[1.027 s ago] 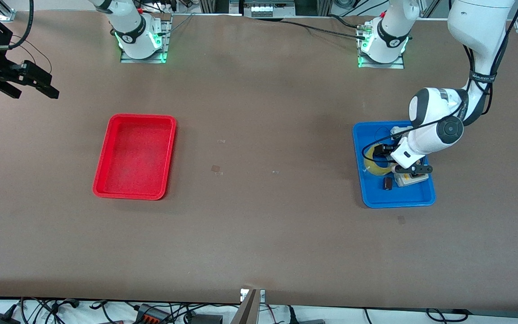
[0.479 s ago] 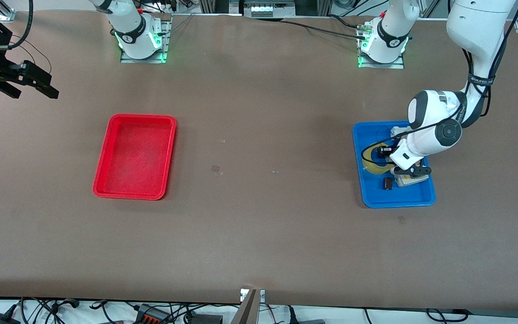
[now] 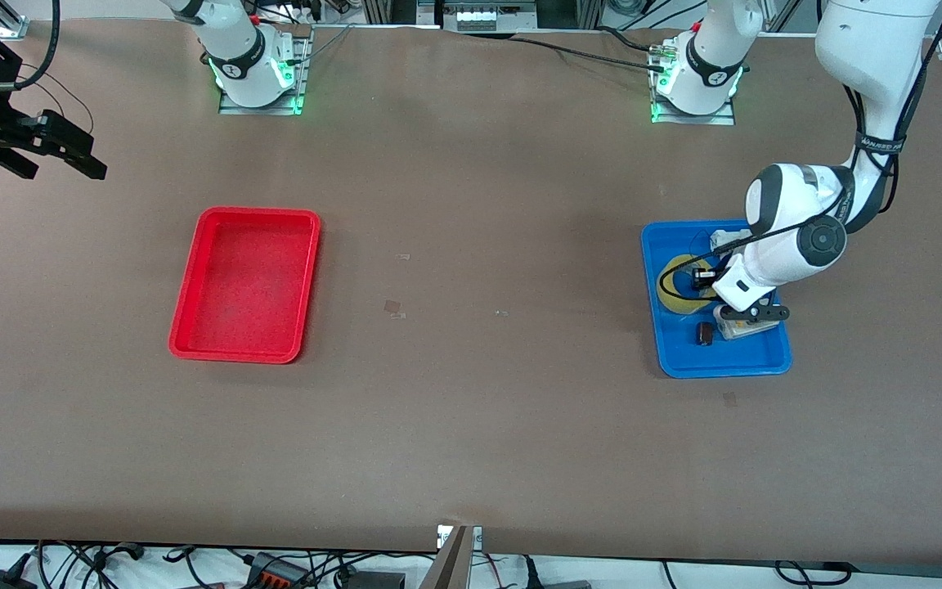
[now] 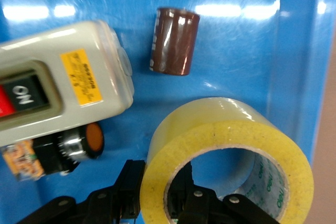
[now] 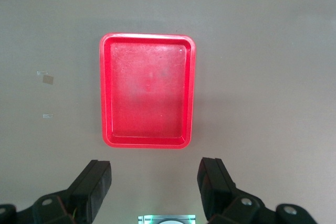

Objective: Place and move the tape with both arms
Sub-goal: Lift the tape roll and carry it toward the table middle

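Note:
The tape (image 3: pixel 684 307), a yellowish ring-shaped roll, is in the blue tray (image 3: pixel 733 361) at the left arm's end of the table. My left gripper (image 3: pixel 704 282) is down in that tray. In the left wrist view the left gripper (image 4: pixel 156 187) is shut on the tape (image 4: pixel 226 129), with one finger in the hole and one outside the wall. The roll sits tilted. My right gripper (image 3: pixel 46 147) is open and empty, up in the air at the right arm's end. In the right wrist view the right gripper (image 5: pixel 156 190) looks down on the red tray (image 5: pixel 105 93).
In the blue tray (image 4: pixel 236 35) a grey switch box (image 4: pixel 58 98) with a red button and a small brown cylinder (image 4: pixel 174 41) lie beside the tape. The red tray (image 3: pixel 185 286) holds nothing. Small tape scraps (image 3: pixel 393 307) lie on the table's middle.
The left gripper has closed in on the tape's wall. The roll has shifted a little away from the front camera and now shows more as a full ring. The right arm has not moved.

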Robot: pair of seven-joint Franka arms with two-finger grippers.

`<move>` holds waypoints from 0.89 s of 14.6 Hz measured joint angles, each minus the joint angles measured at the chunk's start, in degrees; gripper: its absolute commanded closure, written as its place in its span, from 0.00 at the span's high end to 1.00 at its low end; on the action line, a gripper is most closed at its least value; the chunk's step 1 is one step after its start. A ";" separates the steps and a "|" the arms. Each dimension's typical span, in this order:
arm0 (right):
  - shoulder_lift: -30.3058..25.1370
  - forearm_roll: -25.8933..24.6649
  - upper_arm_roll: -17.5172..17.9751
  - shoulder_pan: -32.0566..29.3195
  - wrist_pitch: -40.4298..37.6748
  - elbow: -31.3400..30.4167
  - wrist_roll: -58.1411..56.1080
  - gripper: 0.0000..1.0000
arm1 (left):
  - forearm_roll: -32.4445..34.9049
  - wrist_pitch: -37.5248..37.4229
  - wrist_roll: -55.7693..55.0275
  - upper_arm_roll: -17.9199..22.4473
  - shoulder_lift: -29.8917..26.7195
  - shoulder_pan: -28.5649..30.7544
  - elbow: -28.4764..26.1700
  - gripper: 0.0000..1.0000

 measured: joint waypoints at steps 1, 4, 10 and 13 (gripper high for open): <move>0.01 0.00 0.00 0.00 -0.01 0.00 0.00 0.99 | 0.00 -2.86 -0.01 -0.03 -1.52 -0.02 1.01 0.13; 0.02 0.00 -0.01 -0.03 -0.06 0.00 0.00 0.99 | 0.00 -11.32 -0.77 -1.84 -7.25 -0.03 3.21 0.13; 0.09 0.00 -0.05 -0.60 -0.14 -0.08 0.00 0.99 | 0.00 -12.22 -16.47 -15.61 -8.58 -0.71 3.76 0.13; 0.33 0.00 -0.14 -0.89 -0.15 -0.25 0.00 0.99 | 0.00 -11.78 -24.92 -20.66 -4.95 -2.50 7.14 0.13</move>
